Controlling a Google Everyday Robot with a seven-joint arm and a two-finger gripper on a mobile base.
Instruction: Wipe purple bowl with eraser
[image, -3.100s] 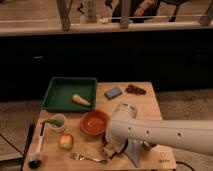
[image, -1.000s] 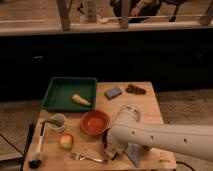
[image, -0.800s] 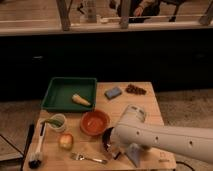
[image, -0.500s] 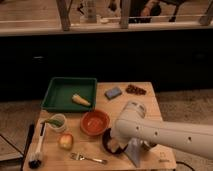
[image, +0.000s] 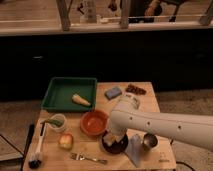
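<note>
The purple bowl (image: 113, 146) sits near the table's front edge, just right of the orange-red bowl (image: 93, 122). My white arm reaches in from the right and covers only its back part. My gripper (image: 115, 137) points down into the purple bowl and is shut on the small tan-cream eraser (image: 116, 138), which rests against the bowl's inside. Much of the dark bowl shows around the gripper.
A grey wedge cloth (image: 134, 150) and a metal cup (image: 148, 141) lie right of the bowl. A blue pad (image: 113, 92) and brown bits (image: 135, 89) are at the back. Green tray (image: 59, 100), mug (image: 57, 122), apple (image: 65, 141), fork (image: 89, 159) and brush (image: 37, 148) are on the left.
My arm has shifted a little to the right and back, and the gripper with the eraser has moved slightly inside the purple bowl. The other things have not moved.
</note>
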